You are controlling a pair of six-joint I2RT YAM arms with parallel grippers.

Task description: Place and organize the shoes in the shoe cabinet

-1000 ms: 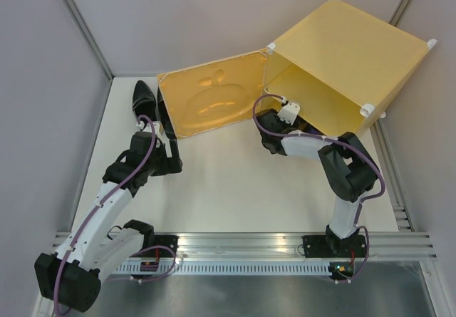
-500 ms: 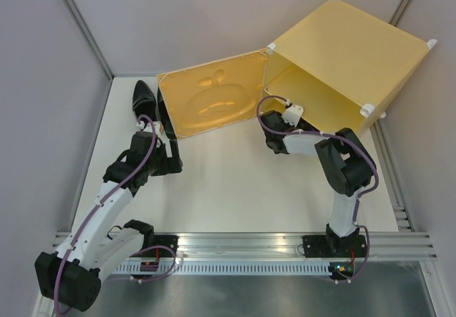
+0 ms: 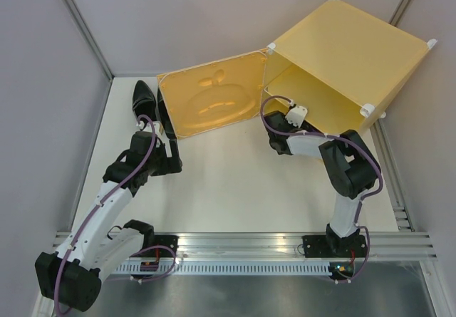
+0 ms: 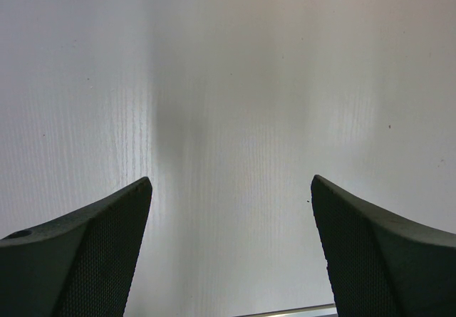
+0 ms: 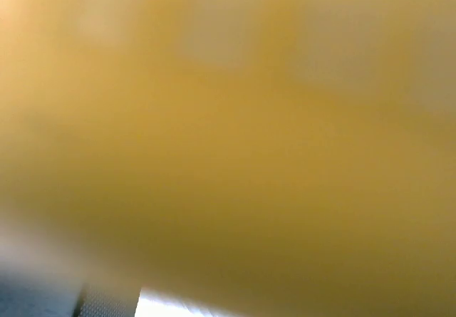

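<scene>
The yellow shoe cabinet (image 3: 349, 46) stands at the back right. Its door (image 3: 211, 103), embossed with an apple, is swung open to the left. Two black shoes lie by the door's left edge; the other shoes are out of view. My left gripper (image 3: 173, 162) is open and empty, pointing down at bare white table (image 4: 231, 182) in front of the door. My right arm's wrist (image 3: 288, 133) is at the cabinet mouth and its gripper reaches inside, hidden. The right wrist view shows mostly a blurred yellow cabinet surface (image 5: 235, 132).
Grey walls (image 3: 43, 60) enclose the table on the left, back and right. A metal rail (image 3: 242, 246) runs along the near edge by the arm bases. The open door stands between the two arms.
My right wrist has moved a little down and right, further into the cabinet mouth. The left arm, the door and the black shoes have not moved.
</scene>
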